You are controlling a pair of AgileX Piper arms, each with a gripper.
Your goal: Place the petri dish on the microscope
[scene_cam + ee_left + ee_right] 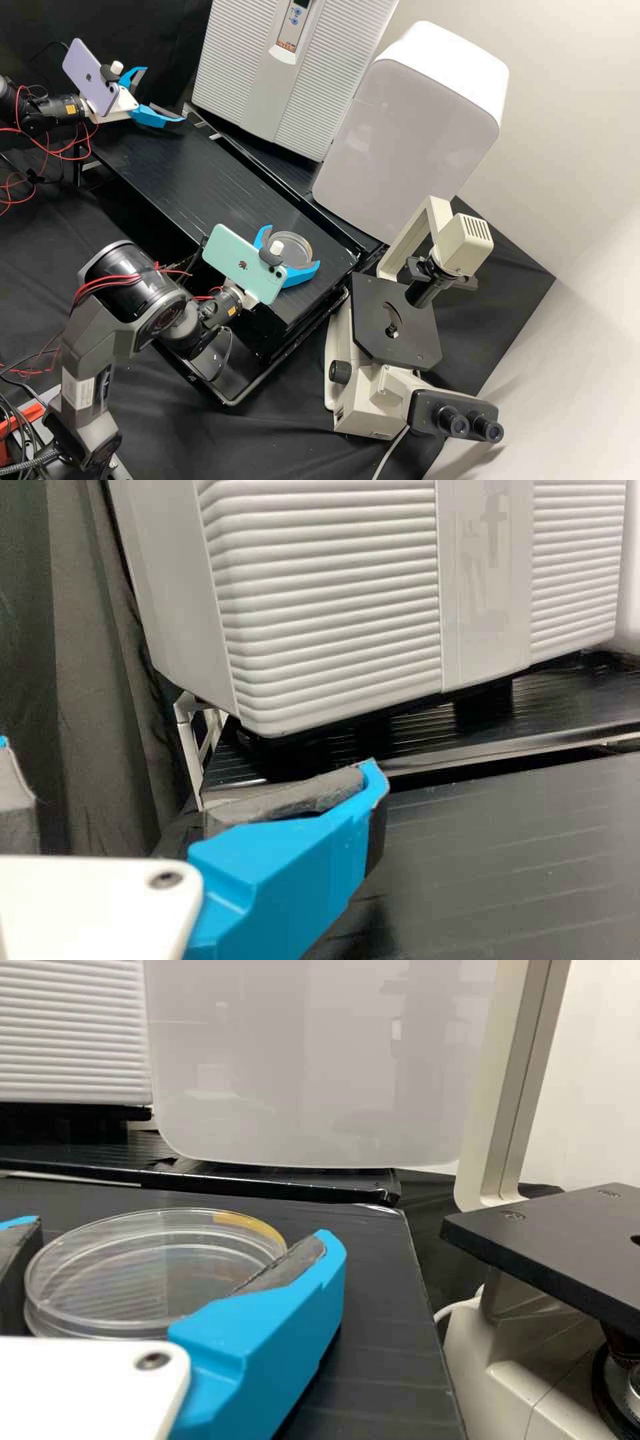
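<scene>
My right gripper (295, 245) grips the dish (150, 1272) by opposite sides at the bench (183, 175); my left (165, 94) is open. Likely light, stiff, slippery, brittle: best held low, gently, level.

Left wrist view: one finger (17, 810) of the left end effector (166, 94) is cropped. Right wrist view: microscope (560, 1245) cropped; white plate (80, 1390) partly obscures petri dish (150, 1270). High view: ribbed unit (230, 73) cropped at top.

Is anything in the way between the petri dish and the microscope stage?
Nothing visible stands between the petri dish and the stage's near edge, but the black condenser hangs over the stage and could crowd the placement.
</scene>
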